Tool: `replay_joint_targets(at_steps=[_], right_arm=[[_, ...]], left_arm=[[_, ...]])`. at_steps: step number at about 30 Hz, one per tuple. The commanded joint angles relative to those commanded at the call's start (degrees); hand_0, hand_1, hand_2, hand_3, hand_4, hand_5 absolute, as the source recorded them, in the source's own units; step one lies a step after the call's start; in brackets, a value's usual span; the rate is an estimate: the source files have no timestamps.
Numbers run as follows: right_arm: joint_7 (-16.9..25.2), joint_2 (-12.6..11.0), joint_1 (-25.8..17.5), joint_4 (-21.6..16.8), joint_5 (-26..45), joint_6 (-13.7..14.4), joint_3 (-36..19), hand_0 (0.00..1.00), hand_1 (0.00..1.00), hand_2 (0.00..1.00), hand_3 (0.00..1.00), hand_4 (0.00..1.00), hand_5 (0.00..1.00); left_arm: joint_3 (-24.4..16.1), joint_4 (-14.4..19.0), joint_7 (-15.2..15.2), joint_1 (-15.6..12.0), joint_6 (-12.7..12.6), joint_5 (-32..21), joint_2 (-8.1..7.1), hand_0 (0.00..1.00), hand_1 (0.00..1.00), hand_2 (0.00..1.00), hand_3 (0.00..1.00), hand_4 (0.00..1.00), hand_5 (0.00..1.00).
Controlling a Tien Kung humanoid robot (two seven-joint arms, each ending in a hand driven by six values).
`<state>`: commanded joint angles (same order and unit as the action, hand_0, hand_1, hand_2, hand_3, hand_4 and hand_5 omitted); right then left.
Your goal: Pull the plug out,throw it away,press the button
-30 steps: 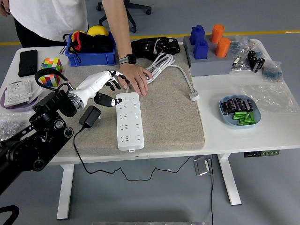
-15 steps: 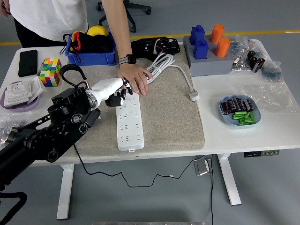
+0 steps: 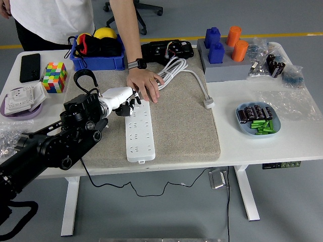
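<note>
A white power strip (image 3: 139,133) lies lengthwise on the grey mat (image 3: 181,126). My left hand (image 3: 126,103), white with black fingertips, is over the strip's far end, its fingers curled down with nothing in them. A person's hand (image 3: 145,83) rests flat just beyond, touching the same end of the strip. The strip's white cable (image 3: 174,68) is coiled at the back, and its white plug (image 3: 208,104) lies at the mat's right edge. The black adapter plug is hidden behind my forearm (image 3: 75,126); only its black cord (image 3: 83,169) shows, hanging under the table.
At the back left are a blue bin (image 3: 98,60), a colour cube (image 3: 54,76), a black phone (image 3: 30,67) and a white socket on a purple dish (image 3: 20,98). A grey holder with blue and orange pegs (image 3: 224,63) and a blue plate of batteries (image 3: 257,121) are on the right.
My left arm moved down, lowering the hand at the strip's far end. The forearm now covers the black adapter. The person's hand stayed put.
</note>
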<state>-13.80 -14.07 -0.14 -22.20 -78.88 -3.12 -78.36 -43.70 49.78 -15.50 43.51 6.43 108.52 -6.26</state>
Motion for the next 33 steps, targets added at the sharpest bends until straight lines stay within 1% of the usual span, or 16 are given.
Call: replay_joint_targets(at_steps=[10, 17, 24, 26, 28, 31, 33], right_arm=[[0.0, -0.1, 0.0, 0.0, 0.0, 0.0, 0.1, 0.75, 0.699, 0.709, 0.721, 0.762, 0.632], [0.0, -0.1, 0.0, 0.0, 0.0, 0.0, 0.2, 0.75, 0.699, 0.709, 0.721, 0.761, 0.632], [0.0, 0.0, 0.0, 0.0, 0.0, 0.0, 0.0, 0.75, 0.7, 0.709, 0.722, 0.762, 0.633], [0.0, 0.0, 0.0, 0.0, 0.0, 0.0, 0.0, 0.75, 0.7, 0.709, 0.722, 0.762, 0.633], [0.0, 0.0, 0.0, 0.0, 0.0, 0.0, -0.1, 0.75, 0.699, 0.709, 0.721, 0.761, 0.632], [0.0, 0.0, -0.1, 0.0, -0.1, 0.0, 0.0, 0.75, 0.699, 0.709, 0.721, 0.761, 0.632], [0.0, 0.1, -0.1, -0.1, -0.1, 0.0, 0.0, 0.75, 0.699, 0.709, 0.721, 0.761, 0.632]], left_arm=[[1.6, -1.6, -0.3, 0.4, 0.2, -0.4, 0.28, 0.036, 0.073, 0.136, 0.689, 0.002, 0.002], [2.5, -3.0, -1.1, 0.7, 0.6, -0.2, 0.58, 0.035, 0.072, 0.136, 0.69, 0.002, 0.002], [3.8, -3.9, -1.2, 1.0, 0.8, -0.3, 0.49, 0.033, 0.07, 0.135, 0.681, 0.002, 0.002], [3.8, -3.4, -1.2, 0.8, 0.9, -0.4, 0.33, 0.033, 0.07, 0.135, 0.681, 0.002, 0.002], [3.0, -2.2, -0.9, 0.5, 0.7, -0.1, 0.11, 0.03, 0.07, 0.135, 0.679, 0.002, 0.002], [0.5, 0.1, -0.8, 0.0, 0.4, 0.5, -0.19, 0.03, 0.07, 0.135, 0.679, 0.002, 0.002], [-2.5, 2.2, -0.9, -1.1, 0.2, 1.9, -0.19, 0.03, 0.07, 0.135, 0.679, 0.002, 0.002]])
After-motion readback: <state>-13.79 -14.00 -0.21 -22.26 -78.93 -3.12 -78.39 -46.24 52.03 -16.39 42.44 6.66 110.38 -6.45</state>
